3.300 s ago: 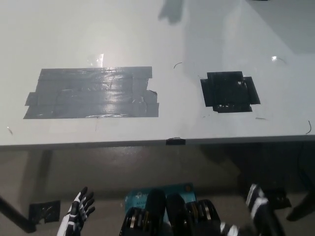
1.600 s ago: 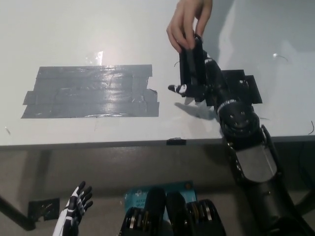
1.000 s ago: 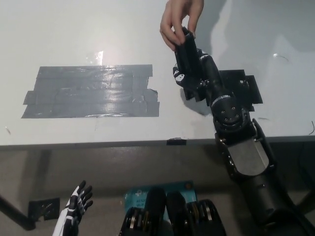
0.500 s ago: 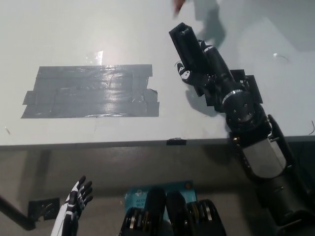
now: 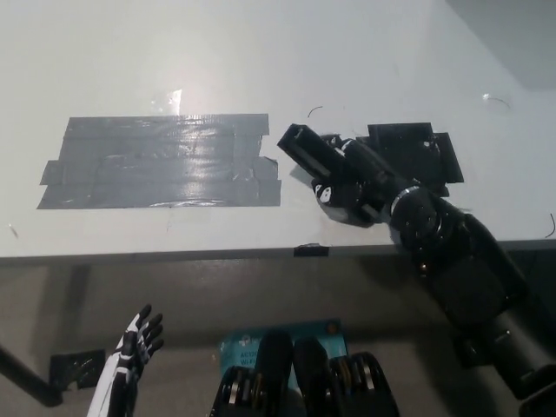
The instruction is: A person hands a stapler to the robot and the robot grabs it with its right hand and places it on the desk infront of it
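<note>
My black right hand is shut on a black stapler, held low over the white desk. The stapler's free end points up and to the left, close to the right edge of the grey tape patch. I cannot tell whether the stapler touches the desk. My white left hand hangs below the desk edge at the lower left, fingers apart, holding nothing. No person's hand is in view.
A black tape square lies on the desk just right of my right hand, partly covered by the arm. A small black marker sits on the desk's front edge.
My right hand has carried the stapler down and toward the desk's front, tilting it to the left. The person's hand has left the view.
</note>
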`<action>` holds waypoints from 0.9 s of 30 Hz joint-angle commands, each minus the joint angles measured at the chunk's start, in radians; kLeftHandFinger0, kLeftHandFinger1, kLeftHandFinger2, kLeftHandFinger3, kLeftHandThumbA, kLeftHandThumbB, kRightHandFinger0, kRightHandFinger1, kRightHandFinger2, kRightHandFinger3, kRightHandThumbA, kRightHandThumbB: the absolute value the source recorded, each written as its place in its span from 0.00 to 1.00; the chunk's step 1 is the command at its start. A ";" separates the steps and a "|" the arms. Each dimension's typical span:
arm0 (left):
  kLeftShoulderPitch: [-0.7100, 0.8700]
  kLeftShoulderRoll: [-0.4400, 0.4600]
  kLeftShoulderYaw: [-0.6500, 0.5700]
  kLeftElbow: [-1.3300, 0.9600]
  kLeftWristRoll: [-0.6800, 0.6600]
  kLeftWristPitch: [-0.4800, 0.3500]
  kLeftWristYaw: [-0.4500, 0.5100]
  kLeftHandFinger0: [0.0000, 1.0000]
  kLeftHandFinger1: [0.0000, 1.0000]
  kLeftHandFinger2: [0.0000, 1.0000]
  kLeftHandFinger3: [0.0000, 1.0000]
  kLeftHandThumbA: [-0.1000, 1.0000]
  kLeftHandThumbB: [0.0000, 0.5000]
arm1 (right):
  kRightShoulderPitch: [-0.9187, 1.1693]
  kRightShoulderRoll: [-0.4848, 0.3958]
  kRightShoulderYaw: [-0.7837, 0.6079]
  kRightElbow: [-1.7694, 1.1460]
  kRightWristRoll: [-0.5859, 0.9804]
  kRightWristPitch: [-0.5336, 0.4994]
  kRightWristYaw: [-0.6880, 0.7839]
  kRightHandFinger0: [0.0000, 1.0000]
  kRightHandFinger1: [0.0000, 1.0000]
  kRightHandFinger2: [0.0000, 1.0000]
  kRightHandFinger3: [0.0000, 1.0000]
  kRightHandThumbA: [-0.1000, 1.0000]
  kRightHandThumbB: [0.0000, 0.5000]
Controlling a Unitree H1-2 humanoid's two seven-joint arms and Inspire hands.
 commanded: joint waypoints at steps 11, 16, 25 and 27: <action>-0.027 0.020 0.000 -0.030 0.006 -0.005 -0.005 1.00 1.00 1.00 1.00 1.00 0.89 | -0.079 -0.053 0.115 0.116 -0.082 -0.075 0.151 0.36 0.67 0.90 1.00 0.46 0.57; -0.033 0.022 -0.003 -0.027 0.004 -0.007 -0.009 1.00 1.00 1.00 1.00 1.00 0.87 | -0.089 -0.073 0.103 0.063 -0.064 -0.066 0.196 1.00 1.00 1.00 1.00 0.80 0.79; -0.040 0.028 -0.005 -0.027 0.008 -0.013 -0.008 1.00 1.00 1.00 1.00 1.00 0.86 | -0.101 -0.094 0.057 -0.016 -0.073 -0.061 0.178 1.00 1.00 1.00 1.00 1.00 0.98; -0.041 0.029 -0.006 -0.025 0.011 -0.016 -0.007 1.00 1.00 0.99 1.00 1.00 0.86 | -0.108 -0.100 0.052 -0.040 -0.082 -0.061 0.171 1.00 1.00 1.00 1.00 1.00 0.99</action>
